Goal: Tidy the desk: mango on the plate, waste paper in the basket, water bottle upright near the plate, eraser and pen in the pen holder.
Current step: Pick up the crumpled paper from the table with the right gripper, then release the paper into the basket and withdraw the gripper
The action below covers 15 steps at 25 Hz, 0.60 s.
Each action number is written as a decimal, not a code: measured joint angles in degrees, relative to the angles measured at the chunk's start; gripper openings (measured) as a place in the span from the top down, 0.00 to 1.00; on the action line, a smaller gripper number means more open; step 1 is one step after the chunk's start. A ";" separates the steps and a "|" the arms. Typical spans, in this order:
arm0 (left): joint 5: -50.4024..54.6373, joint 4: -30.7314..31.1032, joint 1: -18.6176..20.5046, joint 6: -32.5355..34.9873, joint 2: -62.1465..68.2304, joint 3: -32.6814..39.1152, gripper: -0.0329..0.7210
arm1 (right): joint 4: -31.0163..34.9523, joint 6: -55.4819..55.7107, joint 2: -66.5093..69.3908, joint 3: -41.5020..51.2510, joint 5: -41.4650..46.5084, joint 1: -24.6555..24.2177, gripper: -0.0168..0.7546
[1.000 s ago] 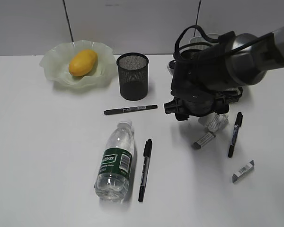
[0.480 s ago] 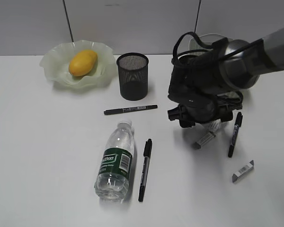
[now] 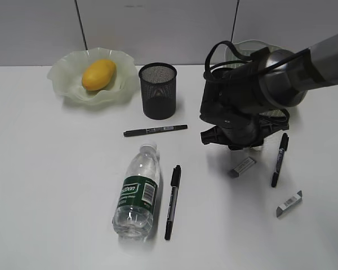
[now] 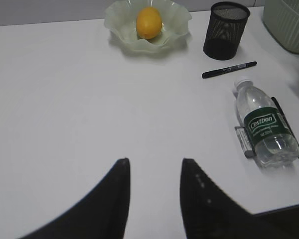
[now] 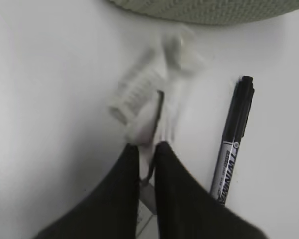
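Right gripper (image 5: pixel 147 149) nearly closed, pinching only a thin flap of the paper (image 5: pixel 159 94) near the back-right of the desk, just before the basket (image 5: pixel 204 10). Thin grip: wad may tear free or drop short. Left gripper (image 4: pixel 154 172) open, empty.

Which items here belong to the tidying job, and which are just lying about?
Job: mango, plate, waste paper, basket, water bottle, pen holder, pens, erasers.
Lying about: nothing visible.
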 joint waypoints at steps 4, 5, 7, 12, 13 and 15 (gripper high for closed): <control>0.00 0.00 0.00 0.00 0.00 0.00 0.61 | 0.00 0.08 0.00 0.00 -0.28 0.05 0.96; 0.00 0.00 0.00 0.00 0.00 0.00 0.61 | 0.00 0.08 0.00 0.00 -0.28 0.05 0.96; 0.00 0.00 0.00 0.00 0.00 0.00 0.61 | 0.41 0.00 -0.97 0.00 -0.28 0.09 0.96; 0.00 0.00 0.00 0.00 0.00 0.00 0.61 | 3.78 -5.00 -10.48 0.00 -0.28 0.11 0.96; 0.00 0.00 0.00 0.00 0.00 0.00 0.61 | 4.93 -6.40 -12.67 0.00 0.39 0.11 0.96; 0.00 0.00 0.00 0.00 0.00 0.00 0.61 | 6.72 -9.33 -17.44 0.00 0.04 0.11 0.96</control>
